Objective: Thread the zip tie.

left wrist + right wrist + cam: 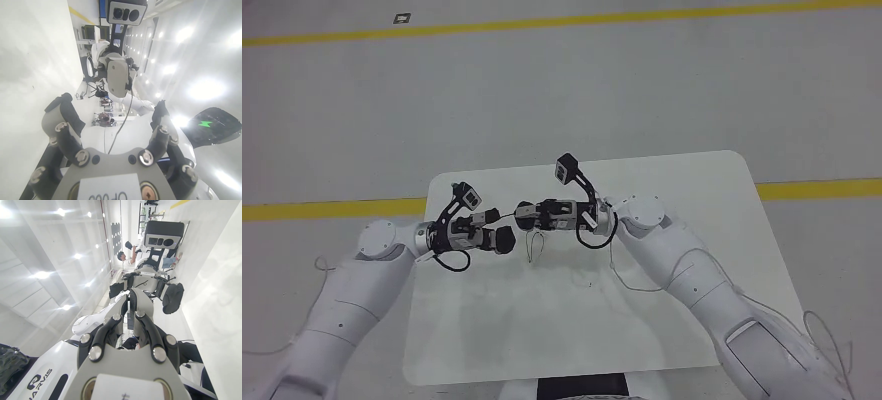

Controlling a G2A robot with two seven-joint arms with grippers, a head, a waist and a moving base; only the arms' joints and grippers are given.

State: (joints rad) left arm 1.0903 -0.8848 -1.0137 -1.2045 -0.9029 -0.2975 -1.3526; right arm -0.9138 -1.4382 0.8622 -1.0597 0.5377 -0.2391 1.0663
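Your right gripper (132, 291) has its fingers (146, 303) squeezed shut on the zip tie (132, 304). The tie is the thin strand pinched between the two grey fingers. It is held only at their tips. From above, a thin loop (534, 247) of it hangs down just under those fingertips, over the white table (692, 300). I cannot tell if the loop touches the table.

Your left gripper (112, 100) is wide open, and its two black fingers (65, 111) stand far apart. A thin dark strand (121, 125) runs from the right fingertips into the gap between the left fingers, down toward the left palm. I think it is the loose end of the tie, but it is too thin to be sure.

Here is the thing that counts. The two grippers face each other, tip to tip and close together. The tie's long way points straight out of the right fingertips into the open left gap. The right hand is the holder and the left hand is the free one. So the next step is likely for the left fingers to close on that loose end, lined up along its length, not across it.

I cannot see the little head of the tie, so find it before you push the end through
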